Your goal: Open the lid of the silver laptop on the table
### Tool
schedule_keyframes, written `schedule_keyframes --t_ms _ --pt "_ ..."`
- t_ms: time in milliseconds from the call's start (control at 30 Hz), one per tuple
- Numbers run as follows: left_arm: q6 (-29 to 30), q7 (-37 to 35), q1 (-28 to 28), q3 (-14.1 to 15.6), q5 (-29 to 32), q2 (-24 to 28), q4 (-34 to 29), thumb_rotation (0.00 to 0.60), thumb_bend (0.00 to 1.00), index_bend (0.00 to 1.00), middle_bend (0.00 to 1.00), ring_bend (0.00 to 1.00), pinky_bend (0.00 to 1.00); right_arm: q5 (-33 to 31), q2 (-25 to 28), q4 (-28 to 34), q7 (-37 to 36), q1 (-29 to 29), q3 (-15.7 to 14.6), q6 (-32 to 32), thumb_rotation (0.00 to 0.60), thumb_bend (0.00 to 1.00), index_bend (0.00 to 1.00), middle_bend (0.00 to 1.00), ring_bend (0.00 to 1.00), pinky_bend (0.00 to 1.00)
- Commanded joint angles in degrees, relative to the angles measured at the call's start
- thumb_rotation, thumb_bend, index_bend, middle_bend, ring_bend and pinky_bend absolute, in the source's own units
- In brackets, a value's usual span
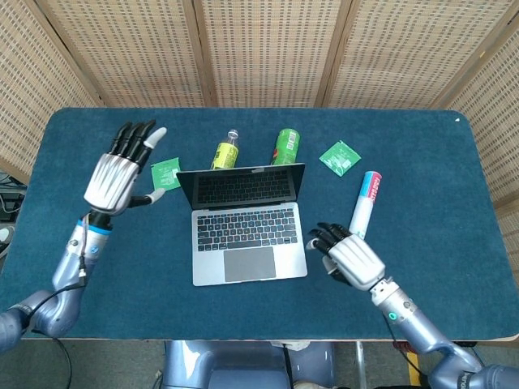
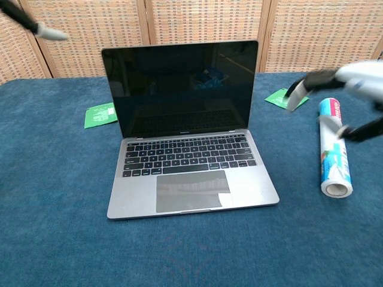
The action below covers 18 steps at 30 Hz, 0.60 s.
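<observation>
The silver laptop [image 1: 243,225] [image 2: 188,143] stands in the middle of the blue table with its lid raised, dark screen upright and keyboard showing. My left hand [image 1: 120,174] hovers well to the left of the lid, fingers spread, holding nothing; only a fingertip [image 2: 45,33] shows at the chest view's top left. My right hand [image 1: 350,255] [image 2: 344,84] is lifted off the table to the right of the laptop base, fingers apart and empty, just in front of the tube.
Behind the laptop lie a yellow bottle [image 1: 226,149] and a green can [image 1: 285,146]. Green packets sit at the left [image 1: 165,173] [image 2: 100,114] and right [image 1: 340,156] [image 2: 281,97]. A white and blue tube [image 1: 364,203] [image 2: 333,149] lies right of the laptop.
</observation>
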State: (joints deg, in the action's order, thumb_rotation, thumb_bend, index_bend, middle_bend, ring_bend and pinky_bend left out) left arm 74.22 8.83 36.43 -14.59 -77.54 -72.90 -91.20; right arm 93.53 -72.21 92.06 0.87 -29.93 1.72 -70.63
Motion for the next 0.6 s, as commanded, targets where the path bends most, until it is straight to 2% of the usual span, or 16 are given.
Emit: schedule_keyframes --t_ms 33,100,167,233,433,600 --pt "8.44 -1.14 -10.38 5.82 -0.88 6.77 -7.98 0.6 0.0 0.0 0.0 0.0 0.0 -0.7 5.59 -4.27 -6.01 5.76 0.52 -7.75 0.6 0.38 0.16 0.09 0.01 0.03" --pt "11.54 -2.33 -14.41 8.39 -1.77 8.14 -9.23 0.6 0.0 0.0 0.0 0.0 0.0 -3.27 6.23 -4.91 -6.28 8.51 0.41 -9.73 0.6 0.26 0.1 0.02 0.0 0.0" --pt "13.85 -3.2 -17.71 10.83 -2.84 8.95 -9.25 0.6 0.0 0.0 0.0 0.0 0.0 -5.49 6.57 -4.95 -4.34 11.03 0.3 -11.58 0.6 0.08 0.04 0.0 0.0 0.0" --pt "15.65 -3.94 -20.23 12.62 -3.69 9.17 -8.75 0.6 0.0 0.0 0.0 0.0 0.0 -6.85 6.69 -4.53 -3.57 12.97 0.15 -13.14 0.6 0.0 0.0 0.0 0.0 0.0" --pt "20.2 -6.83 -27.16 16.53 -5.06 7.46 -4.56 0.6 0.0 0.0 0.0 0.0 0.0 -6.72 6.24 -4.56 -5.79 18.7 -1.28 -19.0 0.6 0.0 0.0 0.0 0.0 0.0" --pt "20.98 -8.4 -29.1 16.87 -6.02 6.28 -2.66 0.6 0.0 0.0 0.0 0.0 0.0 -6.23 5.06 -6.23 -7.02 21.41 -1.4 -22.04 0.6 0.0 0.0 0.0 0.0 0.0"
